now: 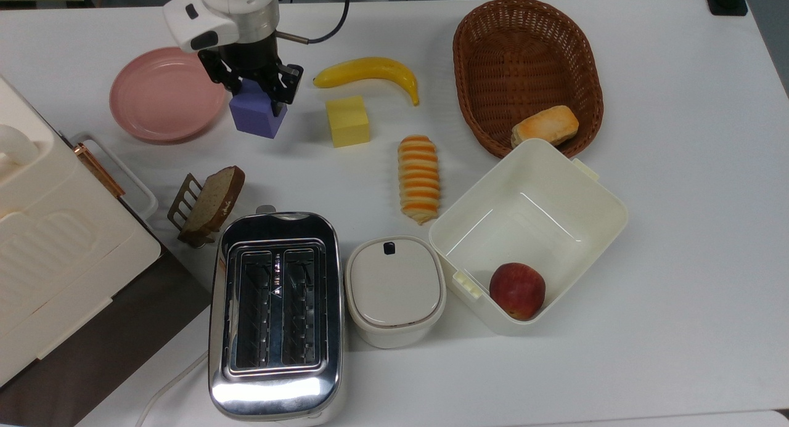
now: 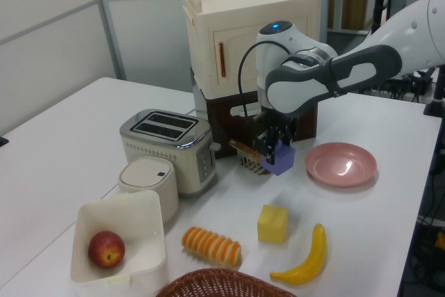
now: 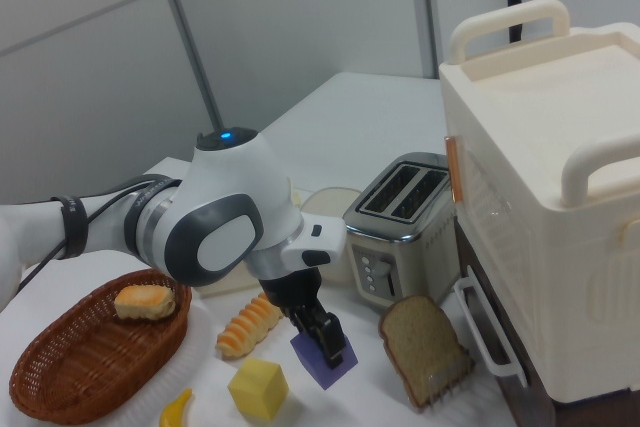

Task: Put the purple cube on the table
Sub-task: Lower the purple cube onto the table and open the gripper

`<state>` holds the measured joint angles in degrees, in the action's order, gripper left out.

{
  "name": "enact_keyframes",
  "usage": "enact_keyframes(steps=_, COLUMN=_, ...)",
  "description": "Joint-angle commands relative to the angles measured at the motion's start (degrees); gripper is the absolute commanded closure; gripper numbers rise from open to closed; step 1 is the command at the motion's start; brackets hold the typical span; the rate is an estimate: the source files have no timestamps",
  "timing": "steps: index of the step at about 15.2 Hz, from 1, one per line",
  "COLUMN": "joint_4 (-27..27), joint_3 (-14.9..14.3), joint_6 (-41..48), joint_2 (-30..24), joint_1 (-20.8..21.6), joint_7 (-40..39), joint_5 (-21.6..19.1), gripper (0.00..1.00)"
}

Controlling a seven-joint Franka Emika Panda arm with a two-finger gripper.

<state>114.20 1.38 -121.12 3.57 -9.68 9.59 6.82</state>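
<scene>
The purple cube hangs tilted well above the white table, between the pink plate and the yellow cube. My gripper is shut on it from above, one dark finger on each side. In the left view the cube sits in front of the bread rack, left of the pink plate. In the right view it hovers beside the yellow cube.
A banana lies behind the yellow cube. A striped roll, a wicker basket with a bun, an open white box holding an apple, a lidded pot, a toaster, a toast rack and a cream cabinet surround it.
</scene>
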Motion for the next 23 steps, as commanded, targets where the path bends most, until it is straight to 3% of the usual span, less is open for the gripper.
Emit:
enact_keyframes(steps=1, joint_4=-1.0, joint_3=0.0, joint_6=-1.4, joint_2=1.0, joint_1=0.3, joint_7=0.9, joint_5=0.7, gripper=0.00)
enact_keyframes(steps=9, joint_4=-1.5, joint_3=0.4, joint_6=-0.9, joint_2=0.0, joint_1=0.4, joint_7=0.5, joint_5=0.3, gripper=0.00)
enact_keyframes(steps=11, joint_4=-4.8, joint_3=0.8, joint_6=8.6, joint_2=-2.3, joint_1=0.3, joint_7=-0.1, joint_5=0.3, gripper=0.00)
enact_keyframes(steps=13, joint_4=-12.5, joint_3=0.8, joint_6=21.9, joint_2=-3.3, joint_1=0.3, joint_7=-6.0, joint_5=0.1, gripper=0.00)
enact_keyframes(steps=15, joint_4=-17.9, joint_3=0.6, joint_6=28.0, joint_2=-3.7, joint_1=0.4, joint_7=-10.6, joint_5=0.0, gripper=0.00)
enact_keyframes(steps=17, joint_4=-23.0, joint_3=-1.7, joint_6=29.4, joint_2=-3.7, joint_1=3.2, joint_7=-8.3, joint_5=-0.3, gripper=0.00)
enact_keyframes(steps=20, joint_4=-23.5, joint_3=-11.2, joint_6=33.3, joint_2=-4.1, joint_1=13.3, joint_7=-6.8, joint_5=-1.3, gripper=0.00)
enact_keyframes(steps=23, joint_4=-23.1, joint_3=-13.5, joint_6=32.9, joint_2=-4.8, joint_1=13.9, joint_7=-7.3, joint_5=-9.2, gripper=0.00)
